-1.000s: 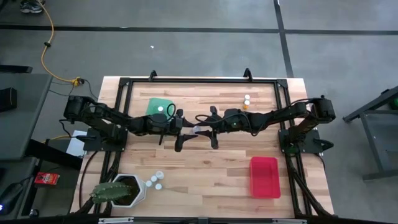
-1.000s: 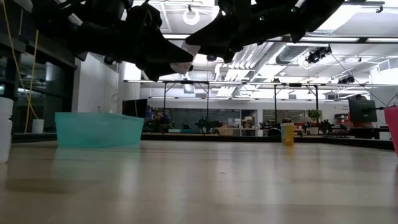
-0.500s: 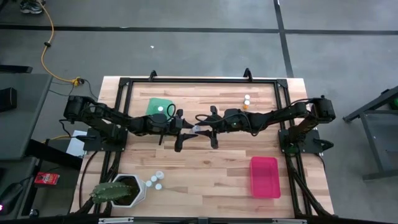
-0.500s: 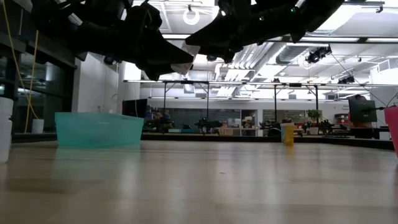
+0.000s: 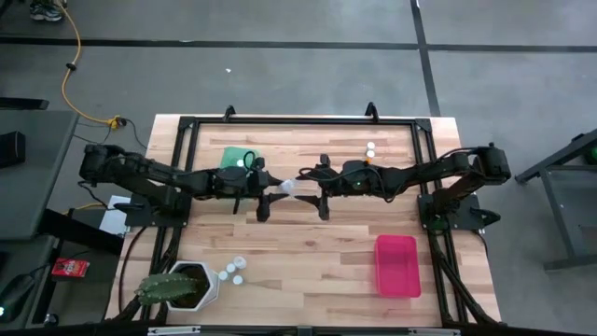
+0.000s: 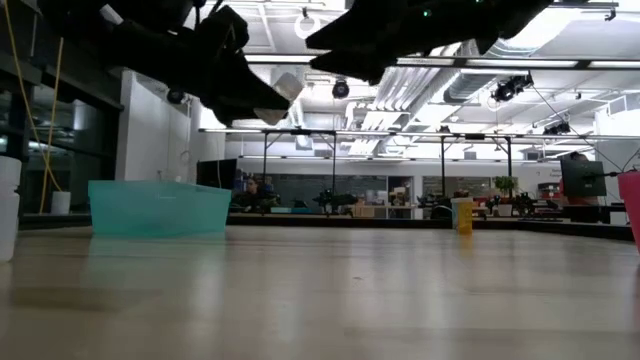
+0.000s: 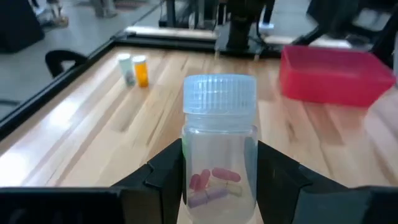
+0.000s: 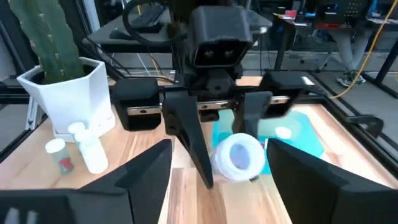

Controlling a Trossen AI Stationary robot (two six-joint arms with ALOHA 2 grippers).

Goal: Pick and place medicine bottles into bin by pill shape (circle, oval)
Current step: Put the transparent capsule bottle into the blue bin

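Medicine bottle, clear body, white ribbed cap, oblong pink and pale pills inside, is clamped between the left gripper fingers, raised over mid-table; in the high view it sits between the two gripper tips. Right gripper faces it just beside, jaws wide apart, nothing in them, cap end of the bottle toward it in the right wrist view.

Other bottles: two near the far right edge of the table, one orange-bodied; about three beside the white cactus pot at the near left. Teal bin far left-centre, with a white cap showing in it, half under the left arm. Pink bin near right.

Step, as a judgement: looks like a handover, left arm holding, right released. Pills look oval-ish, so next is carrying the bottle to the oval bin; which bin that is cannot be told. Needs a steady grip and the right arm clearing first.
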